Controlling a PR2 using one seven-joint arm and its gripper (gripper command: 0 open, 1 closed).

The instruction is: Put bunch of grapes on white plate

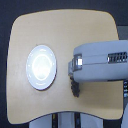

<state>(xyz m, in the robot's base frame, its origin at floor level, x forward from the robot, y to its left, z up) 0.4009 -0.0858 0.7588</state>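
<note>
The white plate [41, 67] lies on the wooden table toward the exterior view's left, round and glossy, with nothing on it. The bunch of grapes [75, 89] shows as a small dark cluster just below the arm's front end, to the right of the plate and apart from it. My gripper [73, 80] sits at the arm's tip right above the grapes; its fingers are mostly hidden by the arm's grey-white housing. Whether the fingers are closed on the bunch is not visible.
The light wooden table [60, 30] has rounded corners and a dark floor around it. The arm's bulky grey housing [100, 62] reaches in from the exterior view's right over the table's right half. A white base [75, 120] shows below the table's near edge.
</note>
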